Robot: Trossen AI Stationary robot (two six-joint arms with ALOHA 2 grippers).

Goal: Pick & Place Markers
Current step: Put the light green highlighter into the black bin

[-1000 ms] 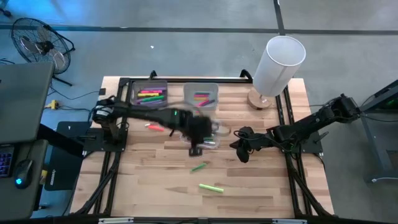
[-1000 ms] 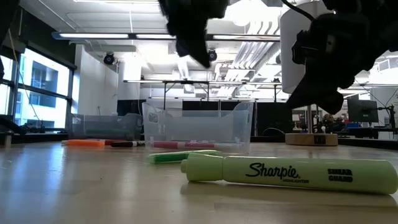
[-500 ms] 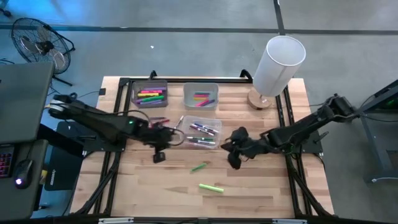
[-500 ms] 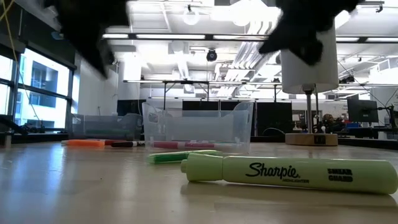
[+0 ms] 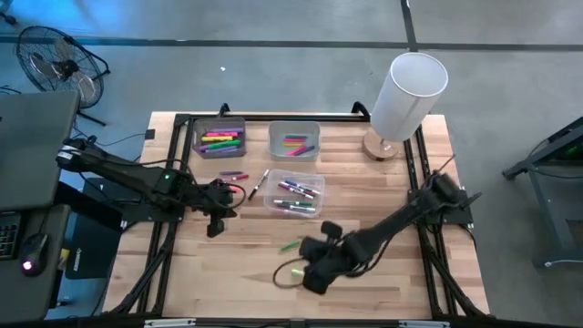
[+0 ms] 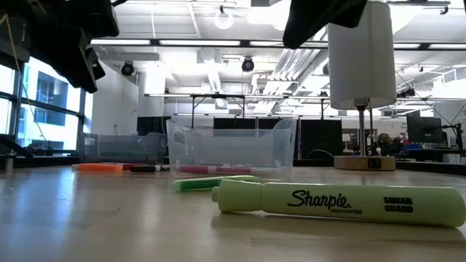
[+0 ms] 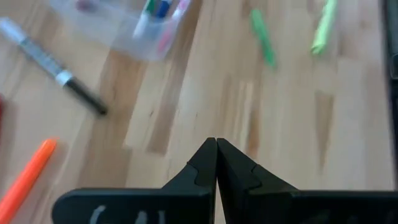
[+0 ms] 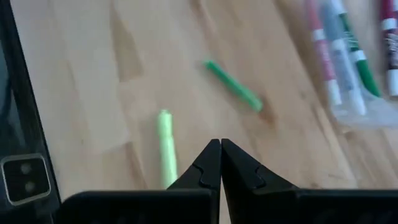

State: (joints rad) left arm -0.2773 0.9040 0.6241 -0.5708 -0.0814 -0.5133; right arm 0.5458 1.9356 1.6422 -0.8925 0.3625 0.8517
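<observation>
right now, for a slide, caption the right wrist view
Right gripper, fingers shut, above bare wood near a yellow-green highlighter and a darker green marker.

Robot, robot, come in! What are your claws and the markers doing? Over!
Left gripper shut, empty. Right gripper shut, above yellow-green marker. Green marker loose nearby. Nothing blocking.

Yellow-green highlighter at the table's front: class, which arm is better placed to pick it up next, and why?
Right. The right gripper hovers beside the yellow-green highlighter, fingers shut. The left gripper, also shut, sits farther off near the orange marker.
</observation>
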